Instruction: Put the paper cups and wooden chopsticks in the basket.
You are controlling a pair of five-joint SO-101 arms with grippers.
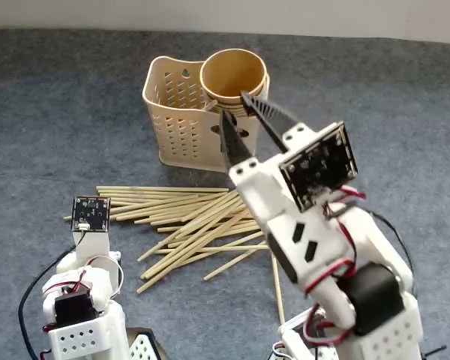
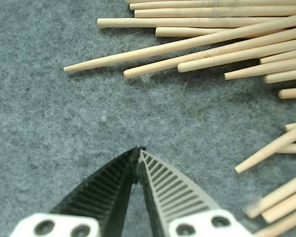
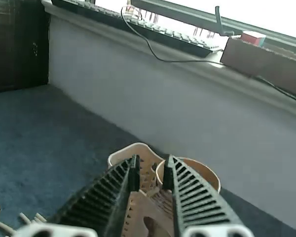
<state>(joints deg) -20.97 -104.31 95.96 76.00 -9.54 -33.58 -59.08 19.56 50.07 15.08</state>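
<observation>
Under the 2 claws lies the grey mat (image 1: 52,112). Loose chopsticks (image 1: 165,201) lie on it, just ahead of the left claw (image 2: 139,149) (below and behind the right claw (image 1: 234,105)). Just past the right claw stands the basket (image 1: 172,112), paper cups (image 1: 232,71) stacked inside. Right claw: fingers a little apart, holding nothing. Left claw: closed, tips touching, empty.

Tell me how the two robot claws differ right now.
The left gripper is shut and empty, low near the mat beside the chopsticks. The right gripper is open and raised, by the basket and paper cup. Both have ribbed, pointed fingers.
</observation>
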